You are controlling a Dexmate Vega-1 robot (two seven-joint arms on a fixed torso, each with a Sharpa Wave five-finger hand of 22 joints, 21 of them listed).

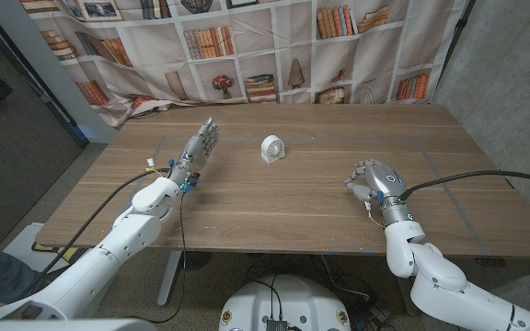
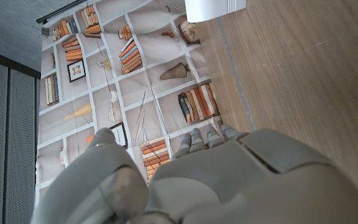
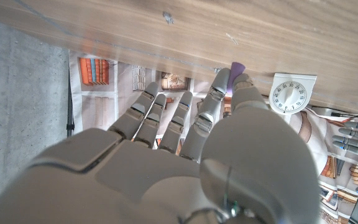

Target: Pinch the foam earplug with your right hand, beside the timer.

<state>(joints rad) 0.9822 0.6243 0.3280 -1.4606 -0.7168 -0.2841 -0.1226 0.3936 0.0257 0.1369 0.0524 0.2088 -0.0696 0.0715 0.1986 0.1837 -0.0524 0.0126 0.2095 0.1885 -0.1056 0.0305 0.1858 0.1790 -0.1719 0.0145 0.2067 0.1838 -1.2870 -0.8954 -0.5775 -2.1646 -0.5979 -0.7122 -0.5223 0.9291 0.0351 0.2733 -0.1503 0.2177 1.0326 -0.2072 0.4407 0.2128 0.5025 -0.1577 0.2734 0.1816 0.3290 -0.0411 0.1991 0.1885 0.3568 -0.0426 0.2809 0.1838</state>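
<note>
Beside timer (image 3: 293, 94), right robot hand (image 3: 185, 155) pinches earplug (image 3: 237, 66).

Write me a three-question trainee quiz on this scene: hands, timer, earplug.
1. True or false: the left hand holds the timer.
2. What is pinched at the right hand's fingertips? A) the purple earplug B) a cable C) a book
3. Fill in: the timer stands on the table between the two ____.

Key: 1 false; 2 A; 3 hands.
</note>
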